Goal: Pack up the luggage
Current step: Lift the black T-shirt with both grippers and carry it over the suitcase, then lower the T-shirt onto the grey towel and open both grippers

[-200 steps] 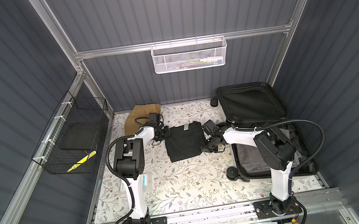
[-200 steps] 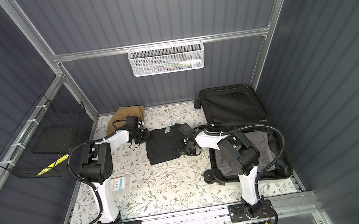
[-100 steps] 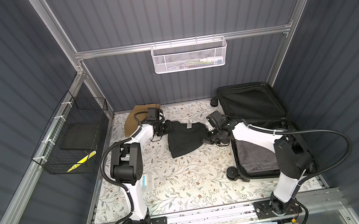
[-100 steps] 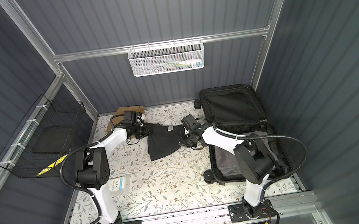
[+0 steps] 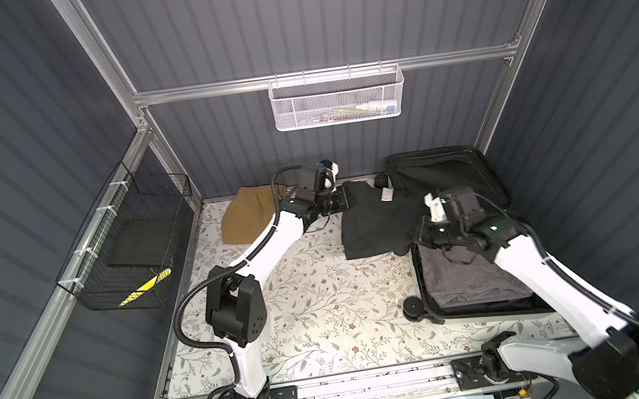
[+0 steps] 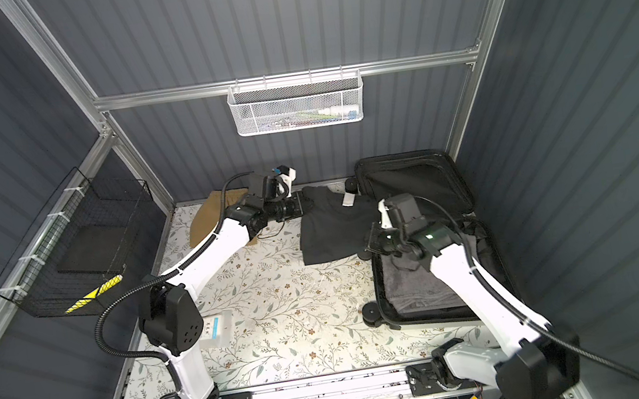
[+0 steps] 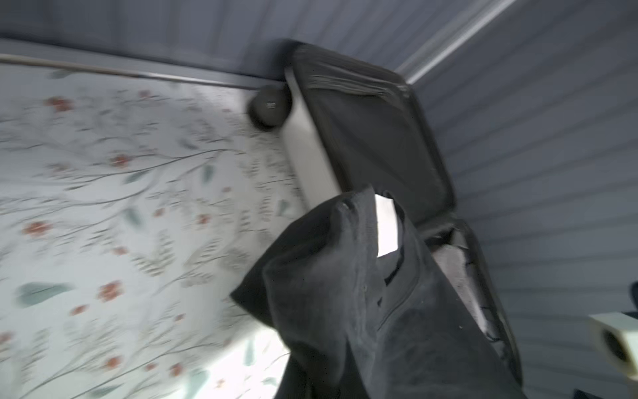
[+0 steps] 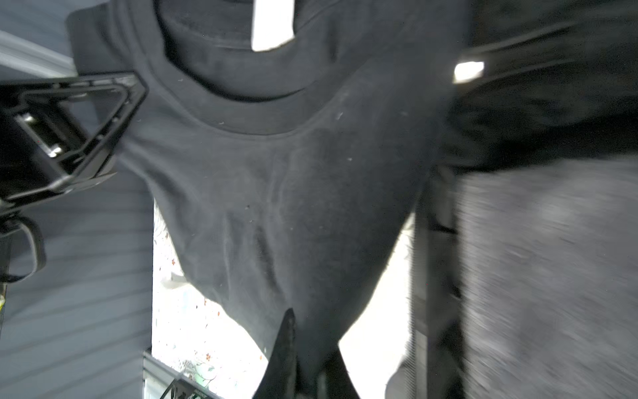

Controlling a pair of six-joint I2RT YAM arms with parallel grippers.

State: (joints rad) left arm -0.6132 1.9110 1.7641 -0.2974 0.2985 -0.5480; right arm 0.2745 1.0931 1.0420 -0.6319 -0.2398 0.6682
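Observation:
The luggage (image 5: 445,179) (image 6: 412,184) lies open at the right, its lid against the back wall and a grey towel (image 5: 462,278) in its base. A black shirt (image 5: 379,222) (image 6: 334,228) with a white neck label hangs stretched between my two grippers, just left of the luggage's base. My left gripper (image 5: 345,201) (image 6: 302,205) is shut on its far corner. My right gripper (image 5: 418,233) (image 6: 371,240) is shut on its near right edge, over the base's rim. The right wrist view shows the cloth (image 8: 293,172) pinched in the right gripper (image 8: 309,338). In the left wrist view the shirt (image 7: 345,293) hides the jaws.
A tan garment (image 5: 249,218) lies at the back left of the floral mat. On the left wall hangs a black wire basket (image 5: 130,242), and on the back wall a white mesh basket (image 5: 338,97). A small clear packet (image 6: 217,325) lies by the left arm's base.
Both grippers have closed on the black shirt, lifted it off the mat and carried it right toward the luggage. The right arm has swung out over the luggage's base.

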